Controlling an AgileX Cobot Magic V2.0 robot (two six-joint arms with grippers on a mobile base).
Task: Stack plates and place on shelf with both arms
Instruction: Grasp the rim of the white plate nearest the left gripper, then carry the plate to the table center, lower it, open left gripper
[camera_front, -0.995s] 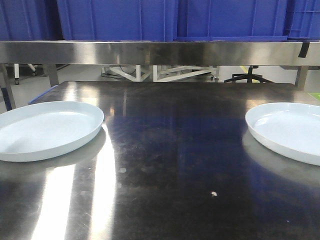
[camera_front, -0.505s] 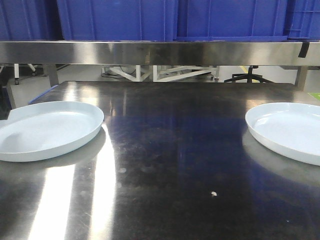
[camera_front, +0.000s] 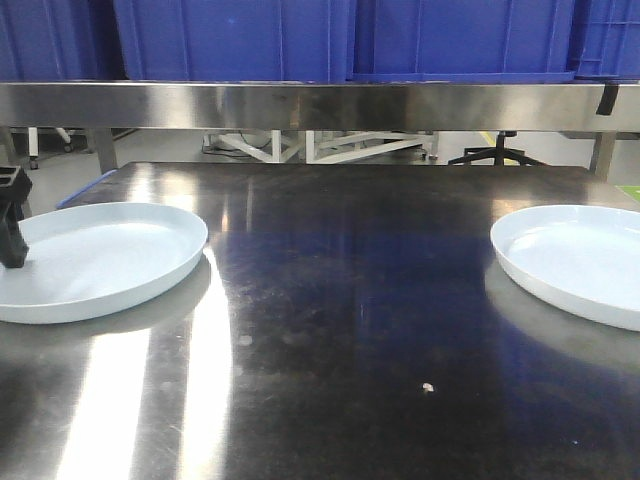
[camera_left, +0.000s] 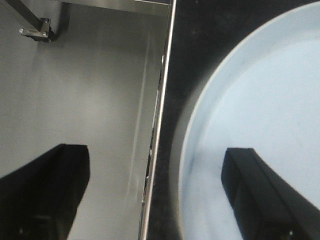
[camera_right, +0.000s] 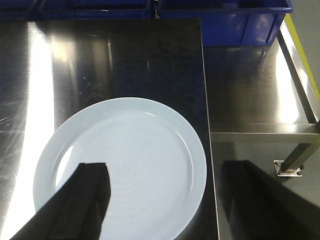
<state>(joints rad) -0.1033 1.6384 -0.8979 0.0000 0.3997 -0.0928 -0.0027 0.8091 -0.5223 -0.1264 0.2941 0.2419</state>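
Two pale blue plates lie apart on the dark steel table. The left plate (camera_front: 100, 258) is at the table's left edge, the right plate (camera_front: 580, 262) at its right edge. My left gripper (camera_left: 155, 195) is open and straddles the left plate's (camera_left: 260, 110) outer rim: one finger (camera_left: 260, 197) hangs over the plate, the other (camera_left: 45, 192) beyond the table edge. In the front view a black finger (camera_front: 12, 218) shows at the left. My right gripper (camera_right: 167, 200) is open above the right plate (camera_right: 130, 160), straddling its rim. The shelf rail (camera_front: 320, 105) runs across the back.
Blue crates (camera_front: 330, 38) sit on the shelf above the rail. The table's left edge (camera_left: 159, 115) drops to grey floor. Right of the table stands a lower steel surface (camera_right: 255, 85) with a blue crate (camera_right: 220, 20) behind. An office chair base (camera_front: 497, 152) stands beyond.
My left gripper has come down in the front view at the left edge, over the left plate; half a second ago it was higher up. The plates have not moved.
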